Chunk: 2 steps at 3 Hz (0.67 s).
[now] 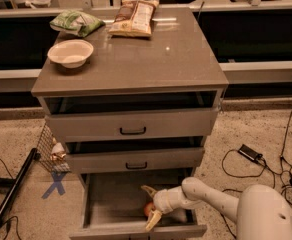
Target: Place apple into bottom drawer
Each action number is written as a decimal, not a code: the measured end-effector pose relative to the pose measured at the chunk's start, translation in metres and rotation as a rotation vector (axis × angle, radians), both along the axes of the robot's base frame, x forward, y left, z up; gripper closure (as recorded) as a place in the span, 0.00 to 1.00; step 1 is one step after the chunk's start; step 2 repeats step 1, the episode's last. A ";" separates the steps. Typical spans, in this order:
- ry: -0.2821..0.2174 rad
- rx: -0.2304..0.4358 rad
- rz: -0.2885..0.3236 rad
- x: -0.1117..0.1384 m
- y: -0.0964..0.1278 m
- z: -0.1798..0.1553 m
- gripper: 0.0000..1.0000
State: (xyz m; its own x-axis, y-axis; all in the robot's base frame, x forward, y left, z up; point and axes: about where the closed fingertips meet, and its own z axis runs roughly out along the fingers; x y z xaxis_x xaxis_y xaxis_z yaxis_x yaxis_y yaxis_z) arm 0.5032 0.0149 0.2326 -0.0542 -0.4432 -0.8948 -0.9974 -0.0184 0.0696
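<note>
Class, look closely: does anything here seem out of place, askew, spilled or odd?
Nothing spilled or damaged. Loose black cables sprawl across the floor right of the grey cabinet, a snag risk. The gripper sits in the open bottom drawer by the round red-orange apple.

Apple (149,210) mostly hidden behind the hand (148,206) (fingers apart, low inside the bottom drawer (111,199)); can't tell if they touch. Drawer front cut by the lower edge, so is the robot's white body (268,214). Insides of the upper drawers (131,126) too dark. Small item (57,151) in wire basket (46,141) unidentifiable.
</note>
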 end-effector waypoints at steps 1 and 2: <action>-0.030 0.023 0.024 -0.020 -0.014 0.039 0.00; -0.030 0.023 0.024 -0.020 -0.014 0.039 0.00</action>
